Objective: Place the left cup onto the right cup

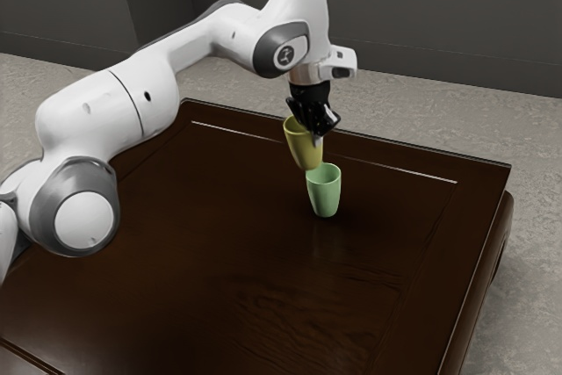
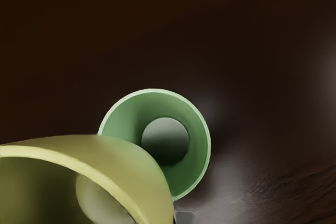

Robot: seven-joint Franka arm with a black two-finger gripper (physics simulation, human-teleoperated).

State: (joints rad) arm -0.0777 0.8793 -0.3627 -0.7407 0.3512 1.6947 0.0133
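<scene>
Fingers (image 1: 318, 121) grip yellow cup (image 1: 302, 147); perhaps touching green cup (image 1: 324, 192).

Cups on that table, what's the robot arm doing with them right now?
The arm's gripper is shut on the rim of a yellow-green cup, holding it tilted in the air. Its base hangs close over the rim of a green cup standing upright and empty on the dark wooden table. They are not stacked yet.

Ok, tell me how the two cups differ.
Colour: yellow cup versus green cup. The yellow cup hangs in the gripper, off the table; the green cup stands on it. The yellow cup tilts; the green cup is upright. Both are handleless, tapered, open end up.
</scene>
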